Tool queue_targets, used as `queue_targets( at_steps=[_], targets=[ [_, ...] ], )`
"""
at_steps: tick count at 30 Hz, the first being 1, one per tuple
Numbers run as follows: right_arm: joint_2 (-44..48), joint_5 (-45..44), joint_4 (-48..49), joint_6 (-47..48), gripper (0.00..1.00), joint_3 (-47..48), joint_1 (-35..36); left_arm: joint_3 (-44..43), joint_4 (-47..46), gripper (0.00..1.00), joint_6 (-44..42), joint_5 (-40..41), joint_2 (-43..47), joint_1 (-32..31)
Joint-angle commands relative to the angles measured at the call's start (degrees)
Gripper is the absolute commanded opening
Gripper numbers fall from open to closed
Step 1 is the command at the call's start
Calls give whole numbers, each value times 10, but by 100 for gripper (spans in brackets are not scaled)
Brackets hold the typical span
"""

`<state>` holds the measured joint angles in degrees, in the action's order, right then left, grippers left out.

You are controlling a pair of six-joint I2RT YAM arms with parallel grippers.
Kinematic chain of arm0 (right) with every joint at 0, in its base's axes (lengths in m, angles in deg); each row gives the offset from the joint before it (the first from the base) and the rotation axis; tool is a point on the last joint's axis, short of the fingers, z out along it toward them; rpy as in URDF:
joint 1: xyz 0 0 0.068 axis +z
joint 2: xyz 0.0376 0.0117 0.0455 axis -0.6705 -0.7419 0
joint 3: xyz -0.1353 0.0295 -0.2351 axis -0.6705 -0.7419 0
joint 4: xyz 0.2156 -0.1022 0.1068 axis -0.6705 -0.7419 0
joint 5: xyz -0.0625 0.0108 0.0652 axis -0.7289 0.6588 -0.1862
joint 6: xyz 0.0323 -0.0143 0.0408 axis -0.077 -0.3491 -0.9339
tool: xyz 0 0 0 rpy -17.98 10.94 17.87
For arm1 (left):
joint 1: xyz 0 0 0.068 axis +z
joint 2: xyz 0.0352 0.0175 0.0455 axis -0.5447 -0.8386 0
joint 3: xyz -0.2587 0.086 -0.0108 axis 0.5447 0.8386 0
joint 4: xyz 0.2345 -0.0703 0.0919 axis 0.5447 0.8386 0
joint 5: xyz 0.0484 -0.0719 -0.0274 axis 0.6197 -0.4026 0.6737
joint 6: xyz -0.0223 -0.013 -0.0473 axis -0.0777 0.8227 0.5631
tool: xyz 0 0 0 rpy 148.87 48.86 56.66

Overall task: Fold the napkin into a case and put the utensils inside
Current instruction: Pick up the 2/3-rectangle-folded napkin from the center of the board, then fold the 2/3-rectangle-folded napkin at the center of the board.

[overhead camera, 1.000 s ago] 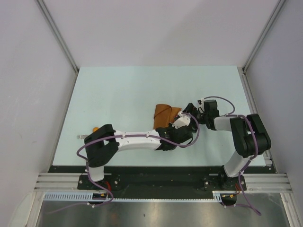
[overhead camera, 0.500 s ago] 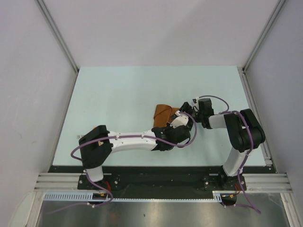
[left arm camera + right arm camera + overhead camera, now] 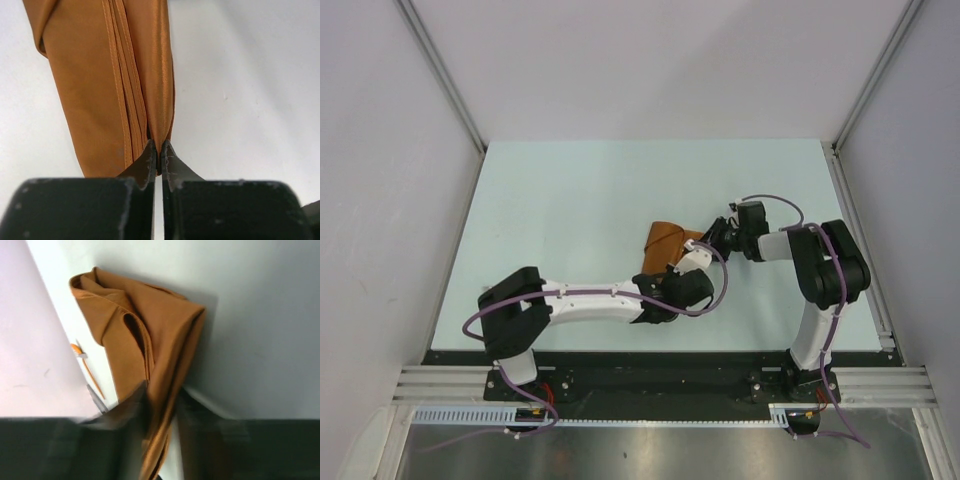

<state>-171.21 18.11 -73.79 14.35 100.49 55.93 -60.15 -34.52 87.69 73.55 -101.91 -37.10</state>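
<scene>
**A:** Where do we stand with the rust-orange, soft cloth napkin [image 3: 668,240]?

**B:** We are mid-fold, by our reading. The napkin lies bunched in loose layers near the middle of the pale, flat surface [image 3: 570,200], a little to the right. It is not yet a neat pouch. Our black two-finger left claw [image 3: 159,152] is shut tight on a thin folded edge, and the cloth runs away from the fingertips in stacked pleats.

**A:** And the black right claw [image 3: 160,405]?

**B:** Its fingers sit on either side of a thick fold on the opposite side of the bundle. That view is smeared (motion blur, we think), so we cannot tell whether the fold is pinched or only bracketed.

**A:** So what does the next move ask of us?

**B:** We need a sure grip on the right before either arm pulls. Then we draw the layers flat and straight so that an open pocket is left. If we tug with one side loose, the pleats will probably slide out.

**A:** And the cutlery?

**B:** A slim orange plastic stick-like utensil [image 3: 89,371] shows in the right wrist view, lying on the surface well apart from the cloth. It is outside any pocket, so we judge that step not begun.

**A:** What has changed over the last second?

**B:** Our right arm has folded in and brought its wrist closer to the bundle. The left arm's shoulder has swung outward and now covers an orange speck that showed at the left. The napkin itself has barely shifted.
</scene>
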Motion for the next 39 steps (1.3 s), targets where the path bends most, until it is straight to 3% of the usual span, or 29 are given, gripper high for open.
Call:
queue_targets(
  at_steps=[1, 2, 5, 6, 9, 12, 15, 25, 31, 34, 39],
  targets=[
    [-4, -38, -56, 7, 21, 28, 12, 21, -53, 12, -13, -19, 34, 2],
    [-4, -41, -68, -1, 19, 28, 16, 28, -60, 15, -18, -21, 35, 2],
    [-1, -46, -91, -36, 6, 32, 22, 34, -89, 39, -41, -35, 32, 2],
    [1, -44, -96, -44, 1, 35, 22, 34, -99, 52, -49, -38, 30, 3],
    [16, -68, -147, -60, 0, 50, 26, 22, -110, 74, -62, -51, 16, 2],
    [32, -98, -206, -70, 0, 63, 28, 12, -118, 85, -68, -40, -4, 1],
    [41, -104, -235, -88, 0, 69, 28, -9, -114, 89, -81, -12, -23, -1],
    [68, -79, -254, -137, 0, 66, 31, -29, -147, 91, -123, 85, -98, -5],
    [70, -79, -252, -149, 0, 62, 32, -40, -148, 83, -132, 134, -128, -5],
    [70, -88, -256, -146, 0, 61, 32, -43, -143, 70, -131, 128, -126, -5],
    [65, -109, -268, -115, 0, 66, 32, -43, -116, 37, -108, 97, -105, -4]
  ],
)
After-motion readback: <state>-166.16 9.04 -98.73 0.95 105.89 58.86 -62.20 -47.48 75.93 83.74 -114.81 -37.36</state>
